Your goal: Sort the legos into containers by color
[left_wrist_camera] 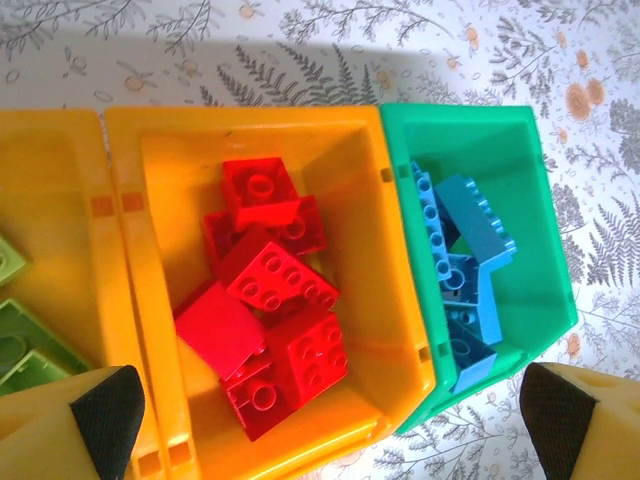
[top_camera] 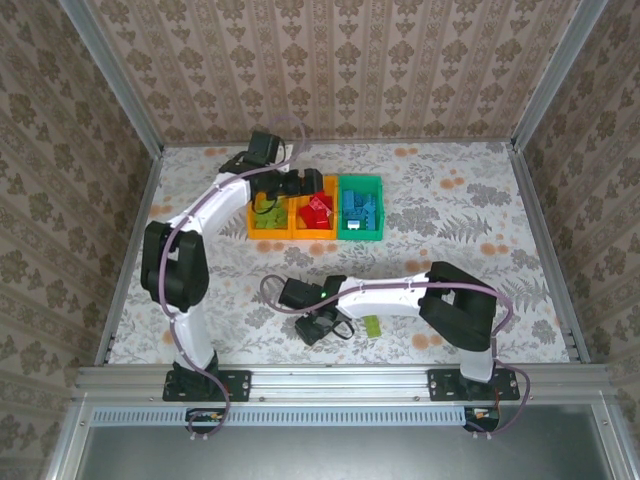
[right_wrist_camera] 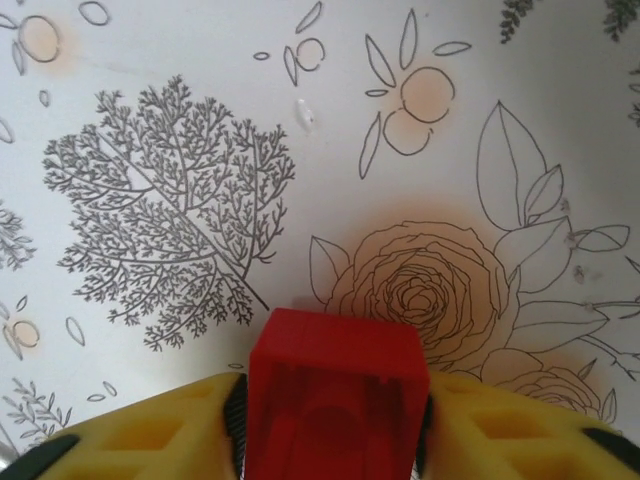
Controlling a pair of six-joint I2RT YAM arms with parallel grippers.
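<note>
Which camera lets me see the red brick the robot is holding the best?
The right wrist camera: the red brick sits big and close in the right gripper. From the top it is too small to tell. The left wrist camera faces the bins instead.

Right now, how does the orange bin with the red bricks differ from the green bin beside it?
Colour: the orange bin is orange-yellow, the green bin green. Contents: the orange bin holds red bricks, the green bin light blue bricks. Place: the orange bin is the middle of three, the green bin the right end. Both are open-topped rectangular bins of like size, side by side.
</note>
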